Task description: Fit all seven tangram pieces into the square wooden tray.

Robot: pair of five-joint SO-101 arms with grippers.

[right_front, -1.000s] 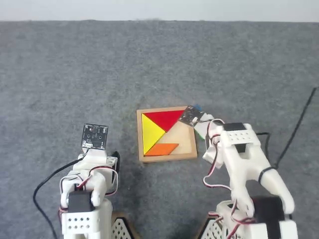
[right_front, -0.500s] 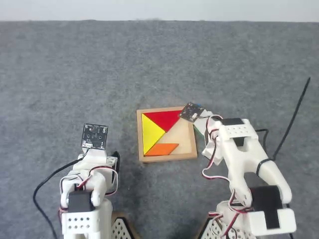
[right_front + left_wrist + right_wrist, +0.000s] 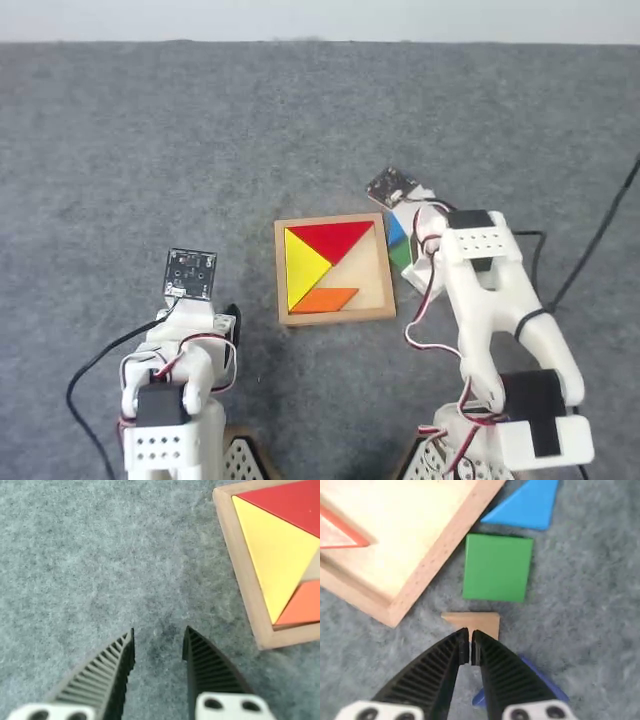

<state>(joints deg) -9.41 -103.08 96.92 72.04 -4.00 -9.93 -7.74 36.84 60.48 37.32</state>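
Wooden tray (image 3: 335, 318) holds a red triangle (image 3: 330, 238), yellow triangle (image 3: 303, 265) and orange parallelogram (image 3: 326, 299); off its right edge the right gripper (image 3: 470, 647) sits closed at a tan triangle (image 3: 475, 621), the left gripper (image 3: 158, 645) gaping off its left edge.

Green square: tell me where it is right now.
In the right wrist view the green square lies flat on the grey mat, just outside the wooden tray's right edge, between the blue triangle and the tan triangle.
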